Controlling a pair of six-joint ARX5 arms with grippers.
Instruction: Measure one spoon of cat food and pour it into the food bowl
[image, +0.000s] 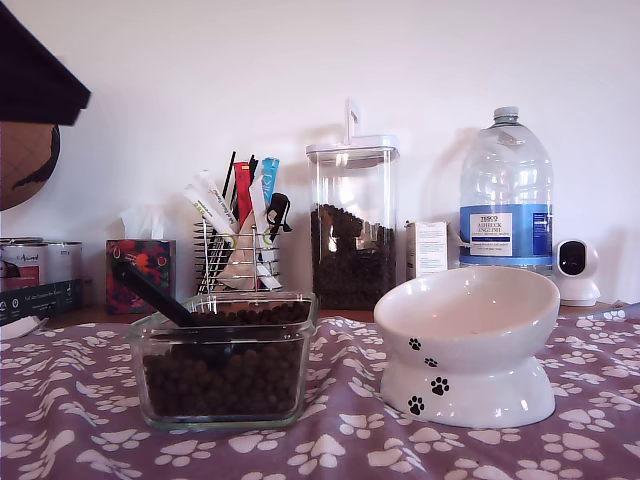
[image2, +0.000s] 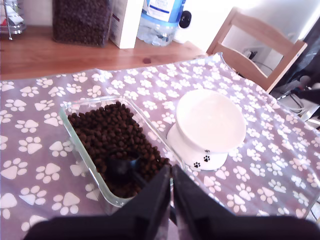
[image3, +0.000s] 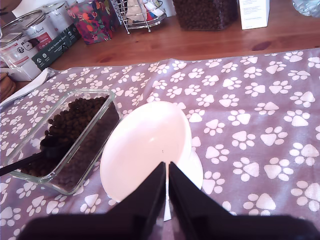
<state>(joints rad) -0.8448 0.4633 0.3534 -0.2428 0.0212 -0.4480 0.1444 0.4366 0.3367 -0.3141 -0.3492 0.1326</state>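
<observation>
A black plastic scoop (image2: 122, 165) rests cup-down in the cat food (image2: 112, 135) inside a square glass container (image: 222, 362), its handle leaning out over the rim on the side away from the empty paw-print food bowl (image: 468, 345). My first end effector (image2: 172, 197) hangs above the container, jaws together on nothing; my second end effector (image3: 167, 192), also closed and empty, hangs above the bowl. A clean pickup likely means opening first, then gripping the handle well above the kibble.

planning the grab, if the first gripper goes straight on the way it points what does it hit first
Probably the spoon, lying in the cat food inside the glass container, just ahead of my first gripper; depth is unclear.
</observation>
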